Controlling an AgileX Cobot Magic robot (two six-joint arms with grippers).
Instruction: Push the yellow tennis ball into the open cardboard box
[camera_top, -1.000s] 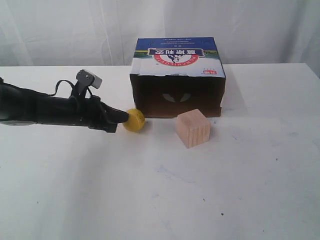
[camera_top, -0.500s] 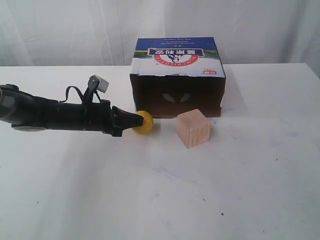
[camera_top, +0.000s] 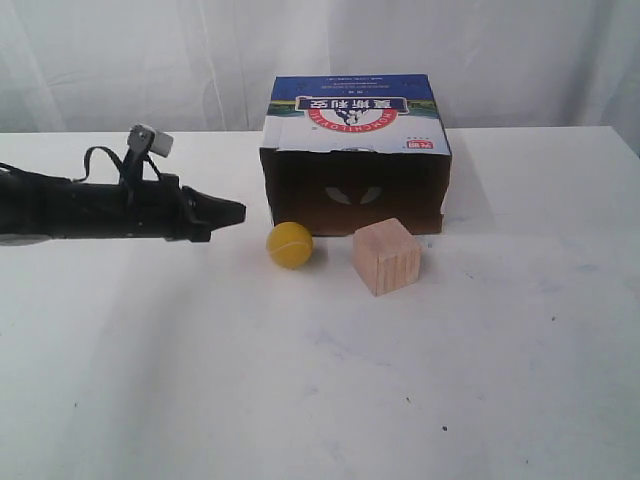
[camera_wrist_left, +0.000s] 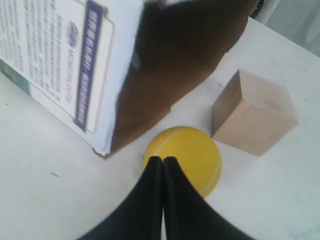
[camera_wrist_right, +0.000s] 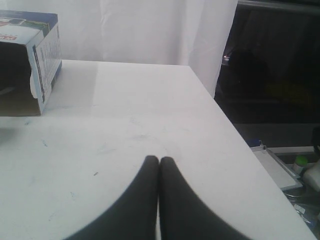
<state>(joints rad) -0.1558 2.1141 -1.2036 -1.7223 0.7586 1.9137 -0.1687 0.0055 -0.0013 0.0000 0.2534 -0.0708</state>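
Note:
The yellow tennis ball (camera_top: 290, 244) (camera_wrist_left: 186, 157) rests on the white table just outside the left part of the open cardboard box's mouth. The box (camera_top: 354, 150) (camera_wrist_left: 150, 85) lies with its dark brown opening facing the front, blue top up. My left gripper (camera_top: 238, 211) (camera_wrist_left: 163, 160) is shut and empty, its tip a little left of the ball and apart from it. The right gripper (camera_wrist_right: 159, 160) is shut with nothing in it, over bare table away from the ball; it does not show in the exterior view.
A light wooden cube (camera_top: 386, 256) (camera_wrist_left: 255, 112) stands right of the ball, in front of the box's right half. The table edge (camera_wrist_right: 235, 135) falls off on the right, with dark floor and clutter beyond. White curtains hang behind.
The left gripper had pushed the ball rightward toward the box mouth, then drew back to the left and slightly up. The ball now sits free, a little right of where it began.

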